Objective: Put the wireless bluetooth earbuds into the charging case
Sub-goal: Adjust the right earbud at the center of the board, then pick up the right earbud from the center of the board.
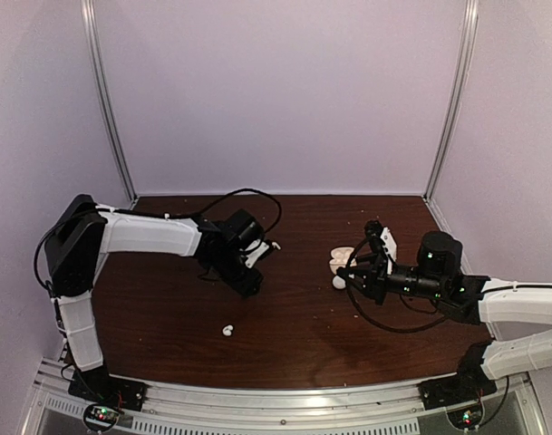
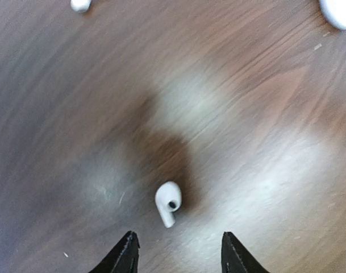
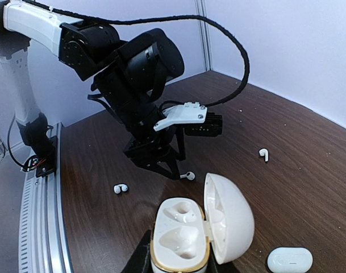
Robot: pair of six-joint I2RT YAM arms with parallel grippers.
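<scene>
Lilac walls (image 1: 276, 91) are closing in a dark wooden counter (image 1: 167, 317). Over it the left hand (image 2: 178, 250) is hanging low with its fingers roughly half apart, gripping nothing. An earbud (image 2: 168, 203) is lying on the wood between the two black tips, touching neither.

On the right side, the right hand (image 1: 353, 267) is clamping the charging case (image 3: 181, 233), with the lid (image 3: 229, 219) swung open and two moulded wells showing. In its wrist view the case is hiding most of its own fingers.

A second earbud (image 1: 227, 331) is lying nearer the front edge, well apart from both hands. A third earbud (image 3: 264, 153) is lying on the far side of the left hand. A closed case (image 3: 290, 260) is sitting just beside the held one.

From above, the left hand is covering the first earbud. In the left wrist view the wood is smearing into blur. A white shape (image 2: 337, 11), cut off at the top right corner, is probably that closed case.
</scene>
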